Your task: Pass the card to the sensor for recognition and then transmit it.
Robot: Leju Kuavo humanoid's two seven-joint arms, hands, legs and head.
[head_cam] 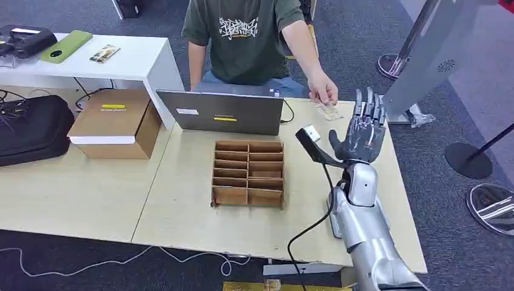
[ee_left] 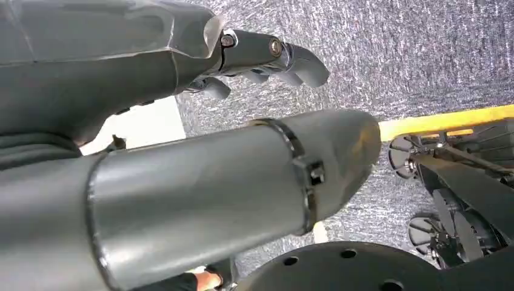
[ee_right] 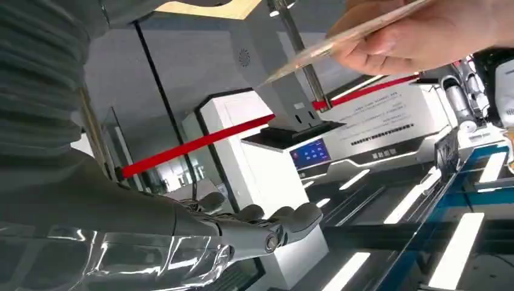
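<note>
The right hand (head_cam: 363,130) is reaching up with fingers spread wide, holding nothing. The card (head_cam: 328,111) is held up above the table's (head_cam: 182,200) far edge, at about eleven o'clock from that hand, in a person's fingers (head_cam: 322,91). The left hand (ee_left: 267,57) is hanging over carpet, fingers open and extended, empty. Likely risks: the robot is closing early, bumping the person, or letting the thin card slip.
</note>
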